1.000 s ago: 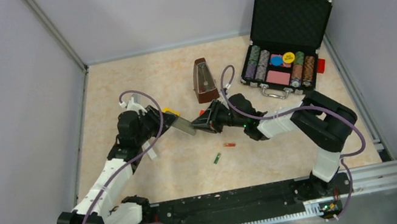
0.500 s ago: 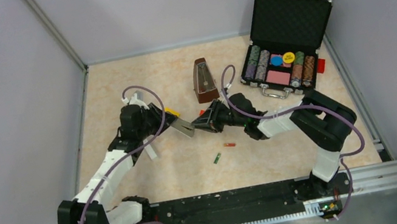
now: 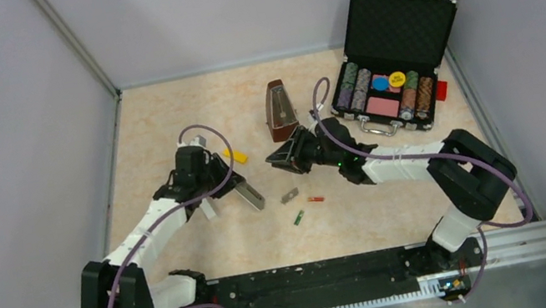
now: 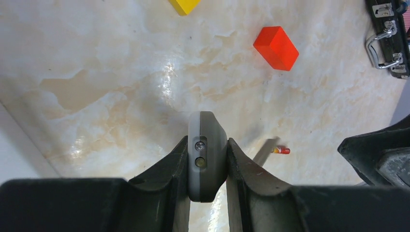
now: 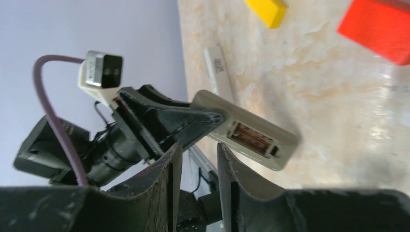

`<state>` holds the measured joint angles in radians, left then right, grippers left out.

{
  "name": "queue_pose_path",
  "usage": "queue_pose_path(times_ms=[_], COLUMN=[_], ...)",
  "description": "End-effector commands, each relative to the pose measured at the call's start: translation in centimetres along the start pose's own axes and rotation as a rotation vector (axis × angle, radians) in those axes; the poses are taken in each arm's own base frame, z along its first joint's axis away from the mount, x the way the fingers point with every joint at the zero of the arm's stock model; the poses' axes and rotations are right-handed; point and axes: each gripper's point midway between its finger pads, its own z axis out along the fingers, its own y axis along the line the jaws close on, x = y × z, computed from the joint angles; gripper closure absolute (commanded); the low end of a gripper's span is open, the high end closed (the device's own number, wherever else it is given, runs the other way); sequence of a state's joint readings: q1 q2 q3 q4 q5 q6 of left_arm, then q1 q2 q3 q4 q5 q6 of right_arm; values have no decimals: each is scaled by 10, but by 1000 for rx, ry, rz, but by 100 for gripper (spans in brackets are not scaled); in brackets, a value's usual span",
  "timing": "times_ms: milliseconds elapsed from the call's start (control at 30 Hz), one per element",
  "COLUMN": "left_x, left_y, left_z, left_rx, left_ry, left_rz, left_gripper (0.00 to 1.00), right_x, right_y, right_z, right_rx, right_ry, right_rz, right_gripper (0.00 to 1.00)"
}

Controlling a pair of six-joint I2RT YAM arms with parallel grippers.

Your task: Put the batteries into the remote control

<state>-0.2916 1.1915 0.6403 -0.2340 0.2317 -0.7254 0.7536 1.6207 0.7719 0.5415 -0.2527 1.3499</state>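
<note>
Pinching remote control (image 4: 207, 157) by its sides, L gripper (image 4: 207, 145) has it front-left of metronome (image 3: 280, 110), batt recess open. R gripper (image 5: 198, 152) just front of metronome, fingers slightly apart, nothing btwn. Grey cover (image 3: 289, 195) still falling to table; red-orange battery (image 3: 315, 198), green battery (image 3: 298, 217) loose on table, further front of metronome.

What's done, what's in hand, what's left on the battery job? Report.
Done: the cover is off, still falling to the table; the recess is open and empty. In hand: the left fingers clamp the remote; the right fingers are open, holding nothing. Left: the red battery and green battery lie on the table, both unloaded; then the cover goes back.
</note>
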Motion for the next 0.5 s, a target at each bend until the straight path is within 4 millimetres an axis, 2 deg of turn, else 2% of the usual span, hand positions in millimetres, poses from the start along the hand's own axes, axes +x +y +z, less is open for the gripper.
queue_pose_path(times_ms=[0,100,233,367,467], left_x=[-25,-31,-34,-30,-29], left_y=[-4,-1,-15,-37,-48], left_z=[-10,-15,-25,-36,-44], left_rx=[-38,-72,0,138,210], left_ry=[-86,-105,-113,-126,-161], left_rz=[63,101,169,238,273], left_gripper=[100,100,100,100,100], right_x=[-22,-24,-20,-20,-14], right_y=[-4,-2,-6,-37,-53], right_z=[-12,-17,-29,-55,-70], right_rx=[119,146,215,381,430], right_ry=[-86,-78,-1,68,131], right_rz=[-79,-170,-374,-555,-632], right_gripper=[67,64,62,62,62])
